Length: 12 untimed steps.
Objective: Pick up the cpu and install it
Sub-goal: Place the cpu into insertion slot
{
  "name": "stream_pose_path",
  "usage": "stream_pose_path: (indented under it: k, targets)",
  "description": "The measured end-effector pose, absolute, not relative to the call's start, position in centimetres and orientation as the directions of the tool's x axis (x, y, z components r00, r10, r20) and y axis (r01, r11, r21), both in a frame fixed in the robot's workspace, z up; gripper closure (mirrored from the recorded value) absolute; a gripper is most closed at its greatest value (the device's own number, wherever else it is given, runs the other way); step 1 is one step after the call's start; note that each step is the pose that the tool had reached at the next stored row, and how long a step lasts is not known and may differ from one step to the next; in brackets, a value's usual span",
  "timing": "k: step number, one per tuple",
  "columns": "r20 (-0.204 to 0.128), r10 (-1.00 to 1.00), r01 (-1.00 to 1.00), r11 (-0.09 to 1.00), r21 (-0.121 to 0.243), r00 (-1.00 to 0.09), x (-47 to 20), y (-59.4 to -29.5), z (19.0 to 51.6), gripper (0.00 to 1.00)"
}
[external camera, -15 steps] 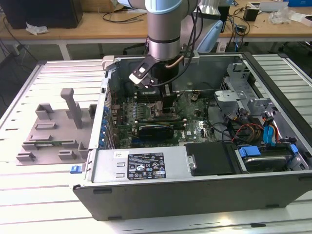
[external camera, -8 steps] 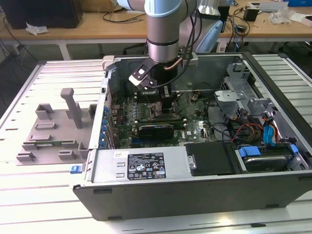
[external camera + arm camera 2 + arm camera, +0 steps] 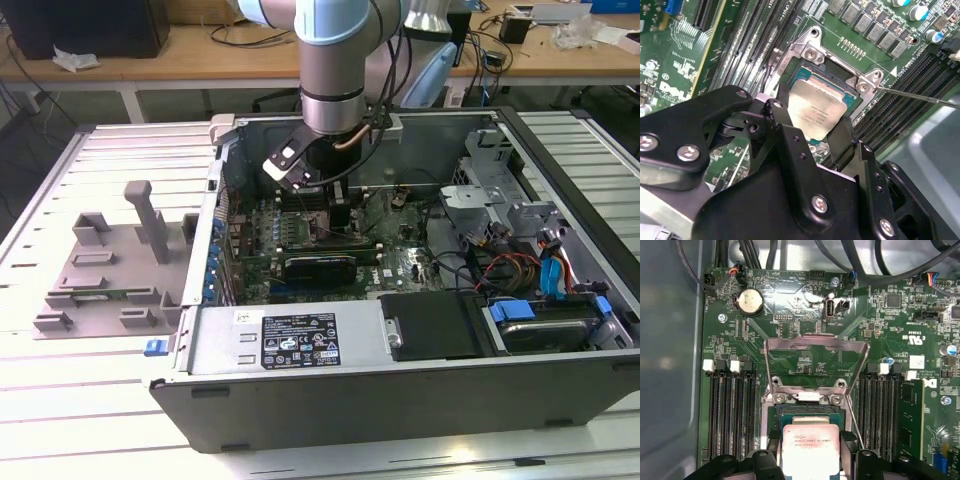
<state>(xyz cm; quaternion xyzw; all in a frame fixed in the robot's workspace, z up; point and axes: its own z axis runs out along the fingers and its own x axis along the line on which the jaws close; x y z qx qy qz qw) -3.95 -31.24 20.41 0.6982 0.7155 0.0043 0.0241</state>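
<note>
Exterior view: tray at 9 o'clock of case, claw inside at 11 o'clock. Claw clamped on cpu edges, cpu over open socket. Your risk: tilted or rotated seating bends pins; early release drops it skewed.

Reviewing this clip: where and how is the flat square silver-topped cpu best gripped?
Probably by two opposite thin edges of the flat square silver-topped cpu, coming straight down from above. It is held flat, face up, above the metal-framed socket, so its broad top offers nothing to pinch.
</note>
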Motion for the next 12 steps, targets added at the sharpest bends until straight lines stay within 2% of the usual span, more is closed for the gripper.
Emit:
stream_pose_path:
  k: [12]
  targets:
    - [-0.027, 1.0, 0.999, 0.004, 0.04, -0.003, -3.8, -31.18, 19.77, 0.45]
